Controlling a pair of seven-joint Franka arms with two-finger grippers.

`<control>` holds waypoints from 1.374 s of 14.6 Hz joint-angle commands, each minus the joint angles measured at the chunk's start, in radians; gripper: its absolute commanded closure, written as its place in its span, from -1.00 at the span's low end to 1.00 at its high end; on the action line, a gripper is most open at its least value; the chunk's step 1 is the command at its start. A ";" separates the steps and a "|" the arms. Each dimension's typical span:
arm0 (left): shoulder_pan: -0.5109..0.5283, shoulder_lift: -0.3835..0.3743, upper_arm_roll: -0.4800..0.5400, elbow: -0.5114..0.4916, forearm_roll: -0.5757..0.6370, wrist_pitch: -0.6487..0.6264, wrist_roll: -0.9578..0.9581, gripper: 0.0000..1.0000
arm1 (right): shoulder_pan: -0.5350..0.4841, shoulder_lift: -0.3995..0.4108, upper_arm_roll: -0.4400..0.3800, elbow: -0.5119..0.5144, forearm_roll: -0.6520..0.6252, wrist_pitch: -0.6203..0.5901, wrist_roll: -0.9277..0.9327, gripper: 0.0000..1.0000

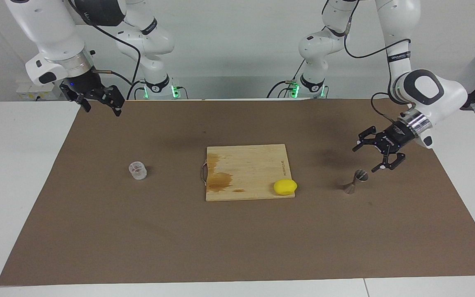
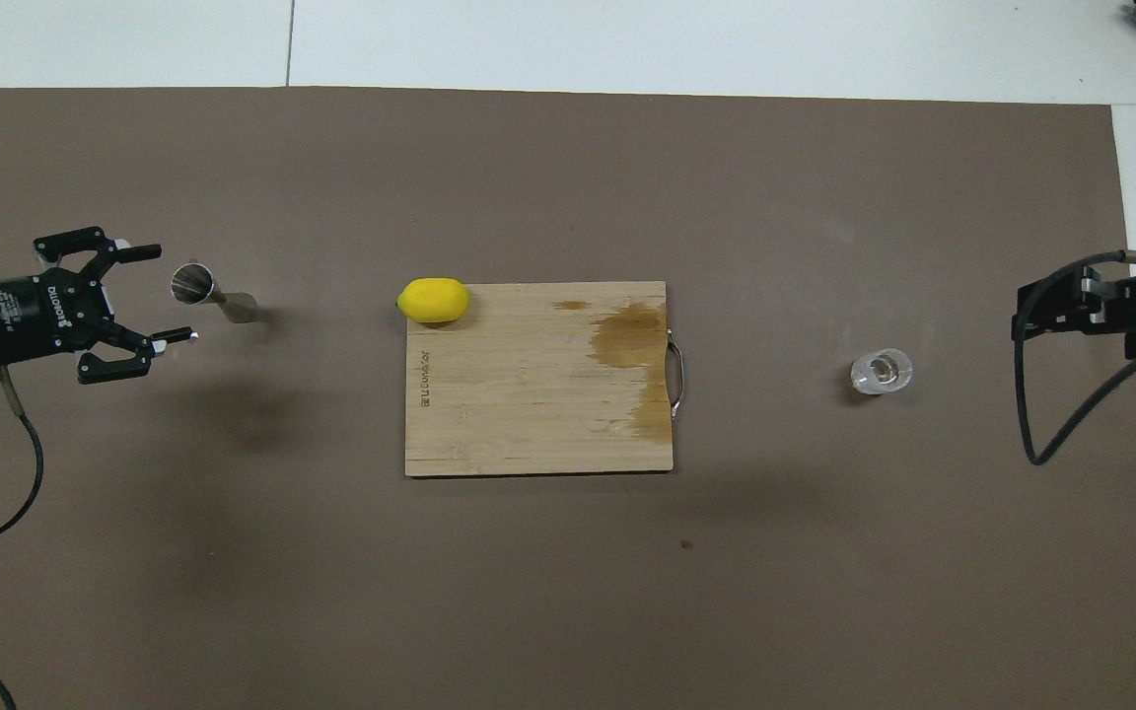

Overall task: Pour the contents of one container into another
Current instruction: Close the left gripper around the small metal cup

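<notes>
Overhead view, stock as you had it: one steel jigger [image 2: 210,293], hourglass-shaped, standing on the brown mat [image 2: 568,592] toward the left arm's end of the table, beside the cutting board [image 2: 538,380]. One clear glass cup [image 2: 882,371], short and thick-based, upright toward the right arm's end, beside the board's handle. One lemon [image 2: 434,300] on the board's corner nearest the jigger.

Your left gripper [image 1: 369,155] hung low beside the jigger, fingers spread wide, apart from it and holding nothing. Your right gripper [image 1: 102,104] waited high over the mat's edge near its base, fingers spread, well apart from the cup.

Handling, as judged: the jigger is likely light, rigid and slick, and tips easily; take it at the narrow waist. The cup is probably heavier, smooth and breakable; grip it across the wall, mid-height.
</notes>
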 commanded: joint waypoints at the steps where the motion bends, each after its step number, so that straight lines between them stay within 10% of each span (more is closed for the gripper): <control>1: 0.041 0.039 -0.012 -0.026 -0.077 0.017 -0.008 -1.00 | -0.003 0.001 0.003 -0.002 0.005 0.004 -0.012 -0.95; 12: 0.013 0.084 -0.019 -0.049 -0.251 0.104 -0.004 -1.00 | -0.003 0.001 0.003 -0.002 0.005 0.004 -0.012 -0.95; 20: 0.013 0.083 -0.020 -0.056 -0.264 0.107 0.001 -0.52 | -0.003 0.001 0.003 -0.002 0.003 0.005 -0.012 -0.95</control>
